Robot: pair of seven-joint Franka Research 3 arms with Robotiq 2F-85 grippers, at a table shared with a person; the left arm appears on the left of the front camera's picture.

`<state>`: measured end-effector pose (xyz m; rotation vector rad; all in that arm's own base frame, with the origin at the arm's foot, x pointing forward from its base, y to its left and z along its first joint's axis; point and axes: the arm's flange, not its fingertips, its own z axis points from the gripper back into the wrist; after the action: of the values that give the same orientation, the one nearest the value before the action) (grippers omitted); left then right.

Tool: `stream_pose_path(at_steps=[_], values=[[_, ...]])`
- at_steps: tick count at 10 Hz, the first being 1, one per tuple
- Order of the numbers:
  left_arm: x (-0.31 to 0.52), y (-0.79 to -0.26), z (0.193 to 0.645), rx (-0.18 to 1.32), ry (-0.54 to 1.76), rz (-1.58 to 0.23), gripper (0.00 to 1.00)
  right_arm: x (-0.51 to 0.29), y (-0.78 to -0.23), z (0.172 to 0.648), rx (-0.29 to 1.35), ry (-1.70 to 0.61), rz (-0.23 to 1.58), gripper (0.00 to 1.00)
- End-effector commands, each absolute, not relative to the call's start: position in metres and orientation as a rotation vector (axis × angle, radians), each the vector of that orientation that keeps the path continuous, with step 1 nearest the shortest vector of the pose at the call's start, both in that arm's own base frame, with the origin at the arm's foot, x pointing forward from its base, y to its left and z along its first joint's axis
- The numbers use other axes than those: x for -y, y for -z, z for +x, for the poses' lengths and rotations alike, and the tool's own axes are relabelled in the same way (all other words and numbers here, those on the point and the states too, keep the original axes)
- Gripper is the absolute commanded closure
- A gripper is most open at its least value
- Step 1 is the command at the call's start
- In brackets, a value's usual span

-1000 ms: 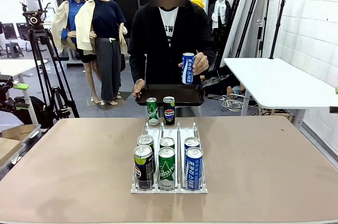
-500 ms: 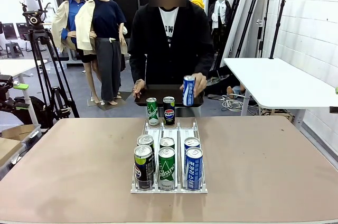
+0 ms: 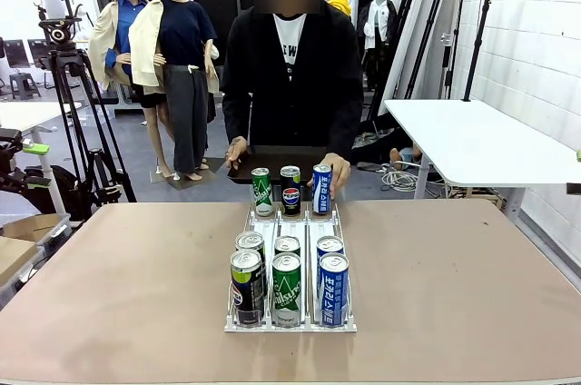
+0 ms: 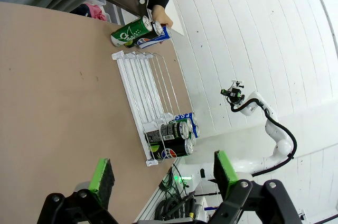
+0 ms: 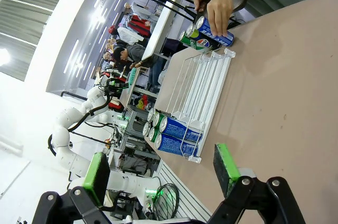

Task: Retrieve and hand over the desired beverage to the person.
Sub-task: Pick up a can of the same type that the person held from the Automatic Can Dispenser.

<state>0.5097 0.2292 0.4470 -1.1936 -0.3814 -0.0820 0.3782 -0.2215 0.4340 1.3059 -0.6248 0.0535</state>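
Across the brown worktop (image 3: 109, 294), the person (image 3: 290, 76) stands at the far edge behind the white wire rack (image 3: 272, 226). One hand (image 3: 237, 150) holds a black tray (image 3: 272, 156), while the other hand (image 3: 338, 172) grips a blue can (image 3: 321, 188) upright at the far end of my right-hand lane, beside a green can (image 3: 261, 192) and a Pepsi can (image 3: 290, 191). The rack is loaded from that side, I judge, so stock gathers near me. Six cans (image 3: 287, 287) wait at the near end, which one is wanted I cannot tell, and my left gripper (image 4: 162, 174) and right gripper (image 5: 161, 170) hang above the worktop, jaws spread wide and empty.
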Motion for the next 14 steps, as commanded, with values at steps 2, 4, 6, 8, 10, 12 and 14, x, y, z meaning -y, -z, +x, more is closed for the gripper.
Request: stream_pose_path(at_steps=[2,4,6,8,10,12,14], values=[[-0.23,-0.448,0.51,0.382,0.064,-1.188,0.0,0.218,-0.433,0.376,0.633,-0.04,1.297,0.0],[-0.23,-0.448,0.51,0.382,0.064,-1.188,0.0,0.218,-0.433,0.376,0.633,-0.04,1.297,0.0],[-0.23,-0.448,0.51,0.382,0.064,-1.188,0.0,0.218,-0.433,0.376,0.633,-0.04,1.297,0.0],[-0.23,-0.448,0.51,0.382,0.064,-1.188,0.0,0.218,-0.433,0.376,0.633,-0.04,1.297,0.0],[-0.23,-0.448,0.51,0.382,0.064,-1.188,0.0,0.218,-0.433,0.376,0.633,-0.04,1.297,0.0],[-0.23,-0.448,0.51,0.382,0.064,-1.188,0.0,0.222,-0.434,0.378,0.625,-0.053,1.306,0.0],[-0.23,-0.448,0.51,0.382,0.064,-1.188,0.0,0.21,-0.44,0.377,0.616,-0.03,1.278,0.0]])
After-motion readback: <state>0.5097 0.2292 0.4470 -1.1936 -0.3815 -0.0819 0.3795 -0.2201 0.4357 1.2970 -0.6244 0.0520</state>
